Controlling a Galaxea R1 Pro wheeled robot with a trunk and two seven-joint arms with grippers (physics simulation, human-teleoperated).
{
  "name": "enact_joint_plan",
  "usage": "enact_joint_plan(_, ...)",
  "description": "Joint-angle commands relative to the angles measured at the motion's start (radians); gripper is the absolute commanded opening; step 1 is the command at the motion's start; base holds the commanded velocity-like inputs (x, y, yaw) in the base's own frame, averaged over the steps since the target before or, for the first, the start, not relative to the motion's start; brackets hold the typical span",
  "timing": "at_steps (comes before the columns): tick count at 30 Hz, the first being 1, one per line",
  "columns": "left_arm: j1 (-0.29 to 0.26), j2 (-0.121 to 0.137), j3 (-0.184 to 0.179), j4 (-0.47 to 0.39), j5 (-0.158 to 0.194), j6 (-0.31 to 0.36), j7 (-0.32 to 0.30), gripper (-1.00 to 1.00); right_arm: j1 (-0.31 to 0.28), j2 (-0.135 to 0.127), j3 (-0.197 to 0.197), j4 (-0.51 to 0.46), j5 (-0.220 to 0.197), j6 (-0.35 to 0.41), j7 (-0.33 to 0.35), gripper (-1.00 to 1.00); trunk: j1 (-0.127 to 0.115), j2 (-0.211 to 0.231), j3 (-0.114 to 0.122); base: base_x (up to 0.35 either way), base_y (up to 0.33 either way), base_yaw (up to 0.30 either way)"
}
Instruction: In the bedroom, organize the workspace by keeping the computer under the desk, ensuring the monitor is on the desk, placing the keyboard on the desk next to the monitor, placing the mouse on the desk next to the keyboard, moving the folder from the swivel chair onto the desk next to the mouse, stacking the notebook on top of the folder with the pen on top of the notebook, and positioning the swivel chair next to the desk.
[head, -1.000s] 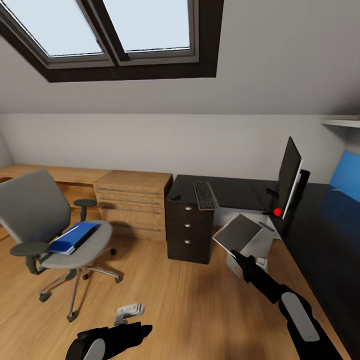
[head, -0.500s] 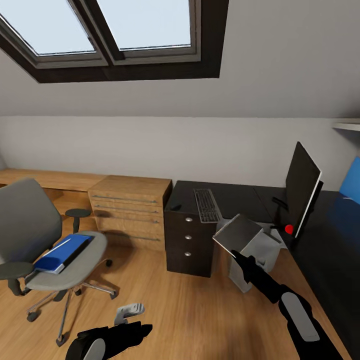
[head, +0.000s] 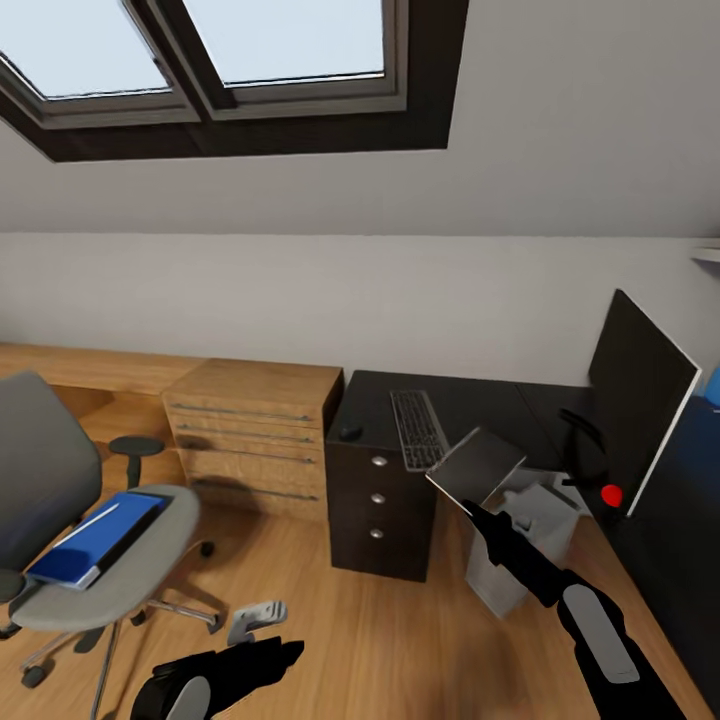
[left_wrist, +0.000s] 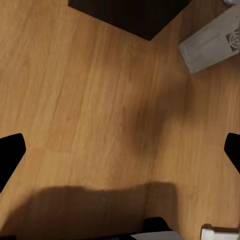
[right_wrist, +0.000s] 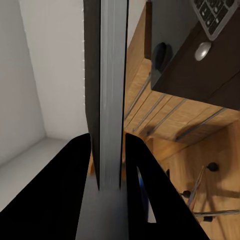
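My right gripper (head: 472, 507) is shut on the notebook (head: 477, 466), a thin dark grey rectangle held up over the floor in front of the desk (head: 480, 397). The right wrist view shows the notebook (right_wrist: 111, 90) edge-on between the black fingers (right_wrist: 75, 175). On the desk lie the keyboard (head: 418, 428) and the mouse (head: 349, 432); the monitor (head: 645, 410) stands at the right. The computer (head: 525, 548) stands on the floor by the desk. The blue folder (head: 90, 538) lies on the swivel chair (head: 60, 500). My left gripper (head: 275, 655) hangs open low over the floor (left_wrist: 100, 100).
Light oak drawers (head: 255, 430) stand left of the desk's dark drawer unit (head: 385, 500). A skylight (head: 200, 60) is set in the sloped wall. Bare wood floor (head: 330, 620) lies between the chair and the desk. The computer (left_wrist: 212, 42) shows near the right hand.
The camera has moved toward the desk, so the chair slid left and the monitor right in the picture. Both arms keep their pose and the notebook stays in the right gripper.
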Motion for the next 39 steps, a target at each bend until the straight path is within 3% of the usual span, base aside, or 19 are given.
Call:
enact_joint_plan(1, -0.001, 0.001, -0.002, -0.001, 0.011, 0.0, 0.01, 1.0, -0.001, 0.0, -0.002, 0.0, -0.007, 0.008, 0.002, -1.0, 0.001, -0.001, -0.001, 0.324, 0.0, 0.0)
enact_joint_plan(8, -0.001, 0.002, -0.001, -0.001, 0.01, -0.007, 0.009, 1.0, -0.001, 0.0, -0.005, 0.011, -0.008, 0.006, 0.003, -1.0, 0.001, -0.001, -0.001, 0.324, 0.0, 0.0)
enact_joint_plan(17, -0.001, 0.002, -0.002, -0.001, 0.011, -0.009, 0.009, 1.0, -0.001, 0.001, -0.071, 0.049, -0.01, 0.005, 0.006, -1.0, 0.001, -0.001, -0.001, 0.324, 0.0, 0.0)
enact_joint_plan(32, -0.001, 0.002, -0.002, 0.0, 0.012, -0.009, 0.009, 1.0, -0.001, 0.003, -0.088, 0.052, -0.007, -0.01, -0.002, -1.0, 0.001, -0.001, -0.001, 0.31, 0.0, 0.0)
enact_joint_plan(36, -0.001, 0.002, -0.002, 0.0, 0.012, -0.009, 0.009, 1.0, -0.001, 0.004, -0.089, 0.054, -0.007, -0.095, -0.028, -1.0, 0.001, -0.001, -0.001, 0.185, 0.0, 0.0)
enact_joint_plan(37, -0.001, 0.002, -0.002, 0.0, 0.012, -0.009, 0.009, 1.0, -0.002, 0.004, -0.089, 0.054, -0.012, -0.175, -0.1, -1.0, 0.001, -0.001, -0.001, 0.069, 0.0, 0.0)
enact_joint_plan(39, -0.001, 0.002, -0.002, 0.0, 0.012, -0.009, 0.009, 1.0, -0.002, 0.004, -0.089, 0.054, -0.023, -0.222, -0.162, -1.0, 0.001, -0.001, -0.001, 0.046, 0.0, 0.0)
